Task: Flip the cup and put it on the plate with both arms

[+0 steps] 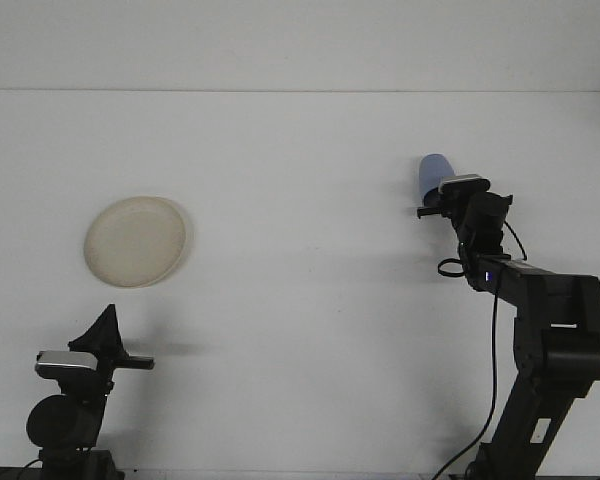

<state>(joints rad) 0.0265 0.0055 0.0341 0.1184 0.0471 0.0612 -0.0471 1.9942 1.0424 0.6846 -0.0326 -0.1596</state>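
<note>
near you the left gripper (pixel 108 322) rests low, well apart from the plate (pixel 136 240) — whether it is clenched or released you cannot tell. farther, the right gripper (pixel 432 204) is at the blue cup (pixel 433 175), grip hidden, cup lying on its side. close squarely on the wall bef. lifting — white table (pixel 300 330), plain wall behind.

Legible text: none | labels, brands, numbers, signs: none readable on any surface | note: right arm (pixel 540 300) shows one small blue light, no characters
</note>
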